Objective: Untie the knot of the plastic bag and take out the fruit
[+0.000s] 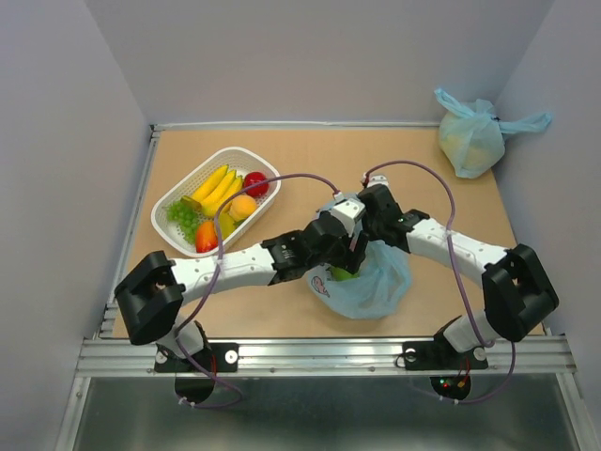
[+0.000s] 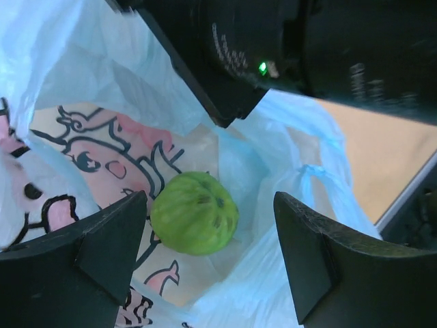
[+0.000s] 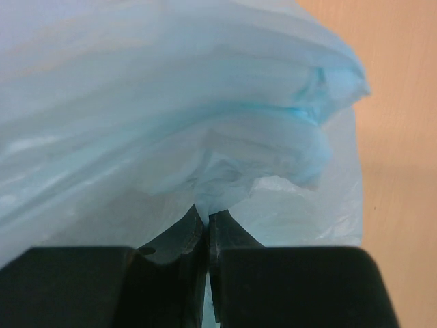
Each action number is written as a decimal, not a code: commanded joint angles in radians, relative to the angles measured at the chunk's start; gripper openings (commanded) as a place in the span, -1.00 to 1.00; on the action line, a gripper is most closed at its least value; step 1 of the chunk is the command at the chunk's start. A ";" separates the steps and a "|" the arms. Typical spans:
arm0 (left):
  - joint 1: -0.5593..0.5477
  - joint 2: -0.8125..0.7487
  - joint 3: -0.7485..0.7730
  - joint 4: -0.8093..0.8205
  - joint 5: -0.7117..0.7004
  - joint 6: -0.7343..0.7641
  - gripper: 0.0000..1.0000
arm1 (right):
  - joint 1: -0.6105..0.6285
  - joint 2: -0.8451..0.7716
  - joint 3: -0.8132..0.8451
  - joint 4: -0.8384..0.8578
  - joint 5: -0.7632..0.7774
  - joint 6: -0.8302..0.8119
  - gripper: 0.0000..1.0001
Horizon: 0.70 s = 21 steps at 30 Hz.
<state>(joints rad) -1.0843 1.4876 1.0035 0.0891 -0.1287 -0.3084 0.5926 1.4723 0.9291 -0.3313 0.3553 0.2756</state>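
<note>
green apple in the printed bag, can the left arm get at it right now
Probably yes. The left tool is open and straddles the green apple, with nothing between them. The right tool is shut on the plastic bag, apparently holding its mouth open.

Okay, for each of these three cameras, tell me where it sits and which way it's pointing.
Top external: above and behind the robot, looking down at the table, basket and plastic bag; both arms show.
Left wrist: on the left arm, looking into the open bag at a green fruit; open left jaws flank it.
Right wrist: on the right arm, close against bunched bag plastic; right jaws shut on it.
Shared: all three see the plastic bag.
</note>
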 commanded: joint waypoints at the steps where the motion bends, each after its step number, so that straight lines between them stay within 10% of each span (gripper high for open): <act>1: -0.009 0.057 0.055 0.058 -0.038 -0.008 0.71 | -0.005 0.011 -0.029 0.018 0.028 0.045 -0.85; 21: -0.012 0.263 0.029 0.073 0.034 -0.084 0.79 | -0.008 0.025 -0.058 0.015 0.016 0.063 -0.78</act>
<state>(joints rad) -1.0920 1.7622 1.0271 0.0982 -0.1654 -0.3946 0.5774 1.4883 0.8860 -0.3321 0.3584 0.3294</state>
